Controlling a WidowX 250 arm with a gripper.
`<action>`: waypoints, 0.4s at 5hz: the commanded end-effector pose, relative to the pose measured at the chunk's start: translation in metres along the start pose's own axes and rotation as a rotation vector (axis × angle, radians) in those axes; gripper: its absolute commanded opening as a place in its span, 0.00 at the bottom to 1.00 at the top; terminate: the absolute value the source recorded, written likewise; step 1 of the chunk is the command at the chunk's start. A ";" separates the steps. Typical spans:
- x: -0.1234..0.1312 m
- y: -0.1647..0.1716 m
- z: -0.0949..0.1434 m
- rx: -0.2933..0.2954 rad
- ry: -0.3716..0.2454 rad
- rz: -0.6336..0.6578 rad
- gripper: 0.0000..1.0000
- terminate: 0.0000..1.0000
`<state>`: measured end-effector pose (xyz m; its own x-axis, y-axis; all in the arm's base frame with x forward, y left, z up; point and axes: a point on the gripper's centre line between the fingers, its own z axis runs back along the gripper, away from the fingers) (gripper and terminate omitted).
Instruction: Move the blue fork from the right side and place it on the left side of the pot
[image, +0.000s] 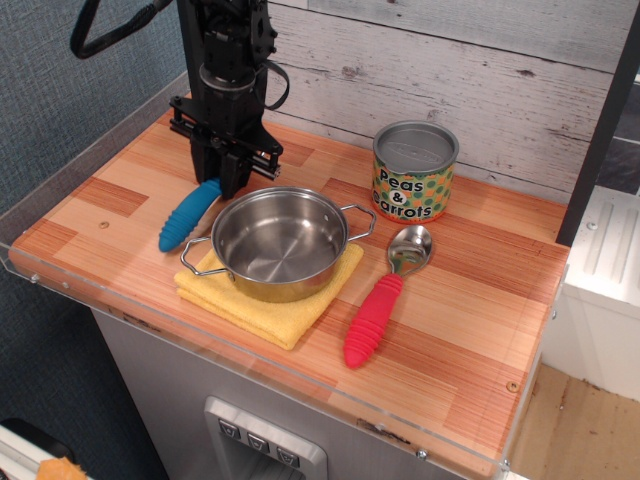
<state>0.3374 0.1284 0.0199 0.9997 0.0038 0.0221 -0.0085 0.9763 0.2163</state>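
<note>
The blue fork shows only its ribbed blue handle, slanting down to the front left just left of the pot. Its tines are hidden behind my gripper. The gripper points down at the fork's upper end and looks shut on it, close to the pot's back-left rim. The handle's lower tip is at or just above the table; I cannot tell if it touches. The shiny steel pot stands empty on a folded yellow cloth.
A "Peas & Carrots" tin can stands at the back right of the pot. A red-handled spoon lies to the pot's right. A clear plastic rim edges the wooden table. A plank wall is behind.
</note>
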 end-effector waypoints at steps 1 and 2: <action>-0.002 -0.007 0.007 0.008 -0.011 -0.015 0.00 0.00; -0.004 -0.007 0.005 0.008 -0.003 -0.009 0.00 0.00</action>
<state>0.3362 0.1232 0.0129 0.9999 -0.0035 0.0121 0.0008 0.9760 0.2177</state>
